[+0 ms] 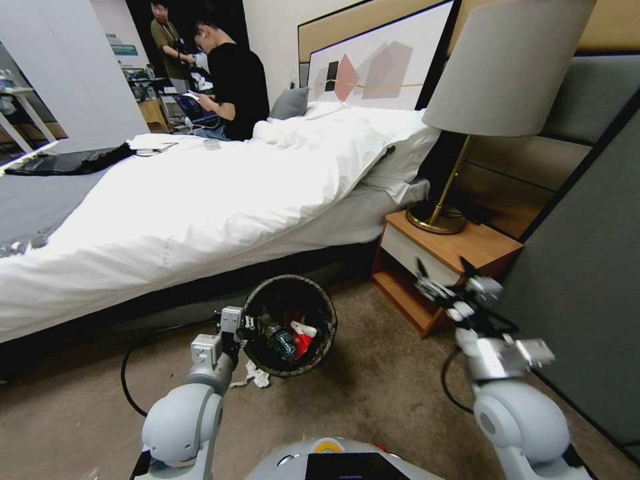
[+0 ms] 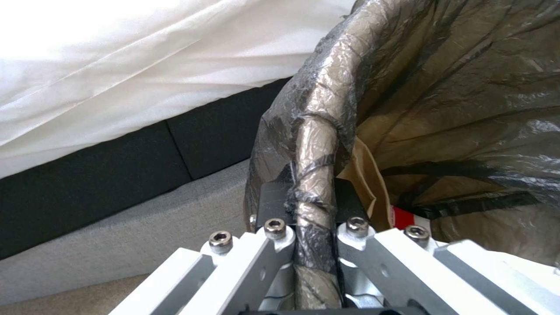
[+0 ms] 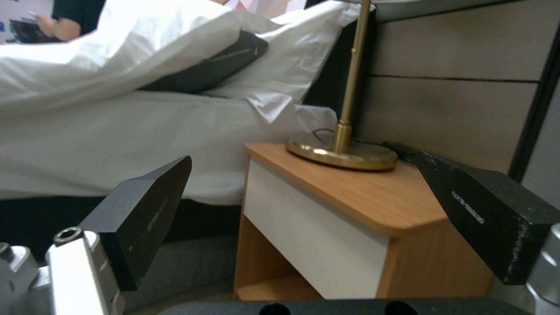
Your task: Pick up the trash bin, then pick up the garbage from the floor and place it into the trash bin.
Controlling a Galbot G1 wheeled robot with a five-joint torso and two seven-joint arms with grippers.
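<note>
Left wrist view: left gripper pinches the trash bin rim — garbage inside; right gripper, at three o'clock, gapes wide, empty.

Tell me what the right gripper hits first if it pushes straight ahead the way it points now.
Probably the bedside table. The right gripper, fingers spread and holding nothing, frames the table's white drawer front and wooden top corner, with the brass lamp base standing further back. Depth is unclear, but nothing shows in between.
</note>
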